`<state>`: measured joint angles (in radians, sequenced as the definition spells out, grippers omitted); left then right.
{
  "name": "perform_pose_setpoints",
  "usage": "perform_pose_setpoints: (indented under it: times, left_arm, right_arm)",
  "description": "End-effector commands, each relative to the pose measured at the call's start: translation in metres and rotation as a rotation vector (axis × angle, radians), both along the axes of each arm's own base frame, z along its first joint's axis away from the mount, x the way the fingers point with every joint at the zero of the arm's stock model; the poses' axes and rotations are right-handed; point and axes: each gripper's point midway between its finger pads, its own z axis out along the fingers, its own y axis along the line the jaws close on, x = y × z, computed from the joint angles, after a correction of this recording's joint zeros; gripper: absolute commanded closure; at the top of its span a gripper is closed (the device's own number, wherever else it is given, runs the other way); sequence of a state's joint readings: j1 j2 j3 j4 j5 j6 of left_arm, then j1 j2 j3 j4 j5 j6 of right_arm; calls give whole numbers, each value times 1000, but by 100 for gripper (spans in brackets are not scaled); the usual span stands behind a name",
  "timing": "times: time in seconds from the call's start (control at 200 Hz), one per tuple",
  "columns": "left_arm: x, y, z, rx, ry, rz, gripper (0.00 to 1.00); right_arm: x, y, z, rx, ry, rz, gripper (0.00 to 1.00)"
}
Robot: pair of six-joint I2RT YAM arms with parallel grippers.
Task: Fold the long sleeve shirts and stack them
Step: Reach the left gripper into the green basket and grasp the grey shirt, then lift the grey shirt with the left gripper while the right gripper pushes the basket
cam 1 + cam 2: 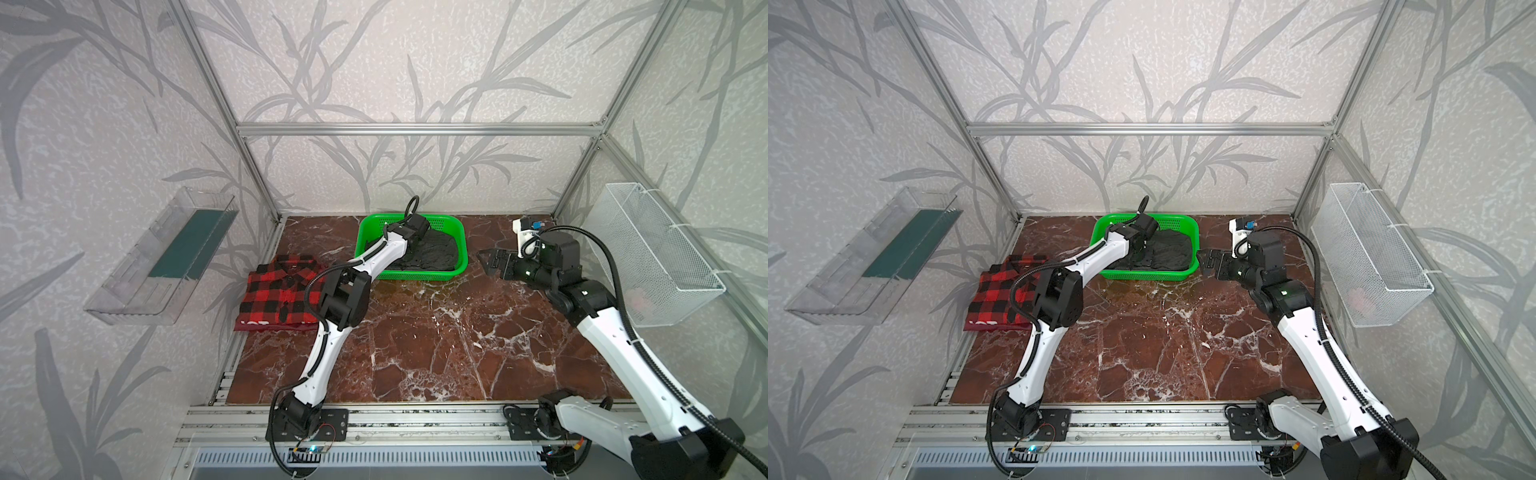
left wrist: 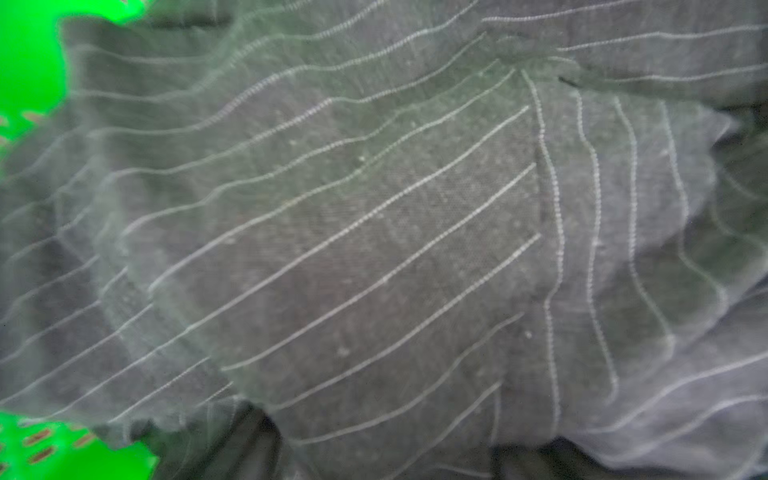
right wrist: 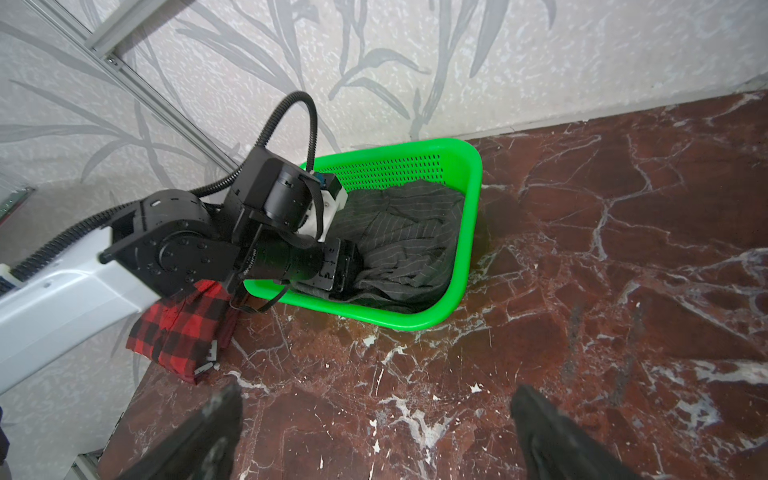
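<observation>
Nearest to me, the 2 arms rise from the metal rail at the front edge of the marble table.

On the left side of the table, about halfway back and close to the left wall, the plaid shirt lies folded in a flat packet. It is red and black, and its collar is turned to the far side. The elbow of the left arm stands in front of its right edge and hides a part of it.

A little farther, on the right side, the right gripper hangs above the table and points to the left, toward the green basket. Its 2 fingers stand wide apart with nothing between them. It is near the right wall of the basket and does not touch it.

Farthest, the green basket stands in the middle, close to the back wall. The pinstriped shirt, dark grey with thin pale lines, lies crumpled inside it. The left arm reaches over the left rim, and the left gripper is pressed down into this cloth. Its fingertips are buried in the folds, and the left wrist view shows mostly striped cloth very close. So I cannot tell if its jaws are apart, together or clamped on the shirt.

A clear plastic tray hangs on the left wall and a white wire bin on the right wall.
</observation>
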<state>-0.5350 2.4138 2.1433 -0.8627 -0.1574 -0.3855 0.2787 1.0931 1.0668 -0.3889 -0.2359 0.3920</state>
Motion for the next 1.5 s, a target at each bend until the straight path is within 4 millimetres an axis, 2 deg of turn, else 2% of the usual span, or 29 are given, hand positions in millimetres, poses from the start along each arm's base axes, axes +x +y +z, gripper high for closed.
perform_pose_setpoints:
  times: [0.0, 0.045, 0.09, 0.16, 0.225, 0.325, 0.405, 0.505, 0.555, 0.61, 0.745, 0.825, 0.93, 0.95, 0.965, 1.055, 1.264, 1.384, 1.494]
  left_arm:
    - [1, -4, 17, -17, -2, -9, 66]
    - [5, -6, 31, -27, -26, -12, 81]
    - [10, -6, 48, -30, -59, -10, 100]
    - [16, -4, 86, -37, -123, 0, 100]
    - [22, -1, 131, -55, -212, 4, 100]
    - [20, 4, 219, -128, -381, 2, 100]
    - [6, 16, 294, -189, -526, 17, 100]
    - [-26, 43, 385, -260, -702, 52, 100]
    - [-50, 59, 429, -307, -793, 65, 100]
    - [-78, 75, 469, -363, -877, 79, 100]
    - [-150, 102, 549, -535, -1049, 44, 100]
    - [-191, 113, 583, -635, -1121, -3, 100]
    - [-232, 123, 604, -724, -1162, -55, 100]
    - [-237, 124, 605, -734, -1161, -59, 100]
    - [-241, 125, 605, -741, -1160, -64, 100]
    - [-258, 131, 598, -755, -1132, -81, 100]
    - [-274, 142, 564, -692, -1047, -77, 100]
    - [-279, 147, 543, -645, -1003, -76, 100]
    - [-281, 155, 526, -598, -979, -56, 100]
  right_arm:
    - [2, 1, -18, -11, 55, -8, 1]
    - [4, 0, -24, -17, 74, -16, 1]
    - [6, 0, -28, -22, 90, -25, 1]
    - [11, 0, -36, -29, 114, -34, 1]
    - [17, -1, -43, -34, 130, -47, 1]
    - [28, -3, -55, -28, 163, -77, 0]
    - [40, -8, -65, -6, 190, -117, 2]
    - [56, -13, -75, 15, 214, -154, 5]
    - [65, -13, -81, 22, 226, -160, 6]
    - [74, -11, -89, 30, 248, -167, 8]
    - [96, -2, -106, 53, 293, -167, 13]
    - [109, 3, -113, 65, 306, -164, 16]
    - [124, 4, -128, 59, 325, -191, 18]
    - [127, 4, -126, 61, 321, -194, 18]
    - [130, 5, -139, 54, 346, -197, 18]
    - [142, 10, -159, 50, 395, -197, 22]
    - [152, 9, -190, 24, 452, -246, 31]
    - [152, 8, -208, 47, 501, -286, 46]
    - [147, 0, -213, 49, 500, -337, 63]
